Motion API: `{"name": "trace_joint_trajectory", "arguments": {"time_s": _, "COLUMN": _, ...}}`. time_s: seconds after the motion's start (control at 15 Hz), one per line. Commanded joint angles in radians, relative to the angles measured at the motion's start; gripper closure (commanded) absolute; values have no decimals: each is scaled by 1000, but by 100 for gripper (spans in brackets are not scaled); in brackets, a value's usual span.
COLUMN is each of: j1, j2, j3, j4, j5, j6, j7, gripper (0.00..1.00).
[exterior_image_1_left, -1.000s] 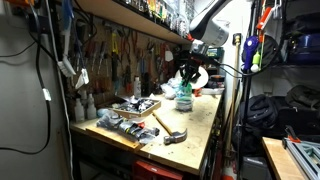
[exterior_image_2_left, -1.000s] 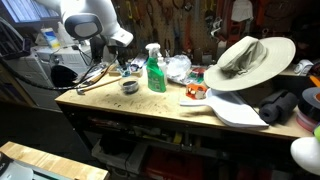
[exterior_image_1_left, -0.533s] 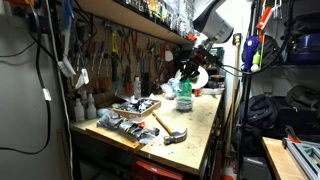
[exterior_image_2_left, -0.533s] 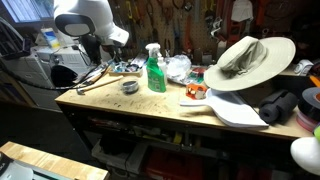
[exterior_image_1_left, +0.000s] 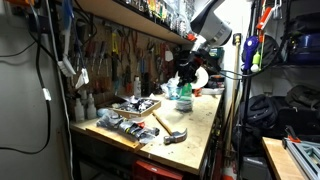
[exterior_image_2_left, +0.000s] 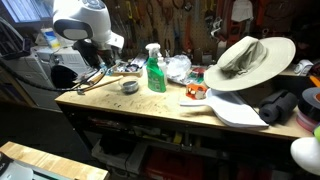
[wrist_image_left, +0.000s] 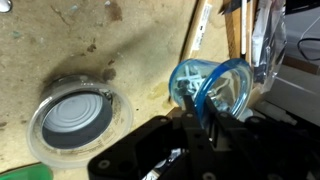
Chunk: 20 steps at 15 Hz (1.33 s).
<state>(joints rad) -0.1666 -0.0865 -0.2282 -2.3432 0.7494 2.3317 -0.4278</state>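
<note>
A scuffed wooden worktop (exterior_image_2_left: 120, 101) carries a green spray bottle (exterior_image_2_left: 154, 70) standing upright, with a round metal tin (exterior_image_2_left: 130, 87) just beside it. A wide-brimmed hat (exterior_image_2_left: 246, 60) rests well apart. In an exterior view a hammer (exterior_image_1_left: 169, 131) lies near the front edge. In the wrist view a blue plastic cup (wrist_image_left: 229, 67) is held in the gripper.

Bench: I see a long wooden bench (exterior_image_1_left: 195, 125) with a pale, scuffed top; it shows in both exterior views.
Wall: behind it my feed shows a tool wall (exterior_image_2_left: 190, 25) hung thick with hand tools.
Shelf: a shelf (exterior_image_1_left: 120, 12) runs above the bench, crowded with small items.
Below: dark storage (exterior_image_2_left: 150, 140) sits under the bench top; I can't make out details.
Side: a rack (exterior_image_1_left: 295, 50) of blue and dark gear stands past the bench end.
Foreground: black cables (exterior_image_1_left: 45, 60) hang over a grey panel (exterior_image_1_left: 20, 100).
Light: a white glow (exterior_image_1_left: 235, 12) up top; elsewhere dim.
</note>
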Motion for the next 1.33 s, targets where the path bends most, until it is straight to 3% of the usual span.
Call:
{"name": "trace_joint_trajectory", "arguments": {"time_s": 0.0, "j1": 7, "j2": 26, "j3": 3, "j4": 1, "j5": 71, "j6": -58, "j7": -91, "gripper": 93}}
{"name": "trace_joint_trajectory", "arguments": {"time_s": 1.27, "j1": -10, "j2": 284, "j3": 89, "j4": 127, "j5": 61, "j6": 147, "j7": 168, "gripper": 93}}
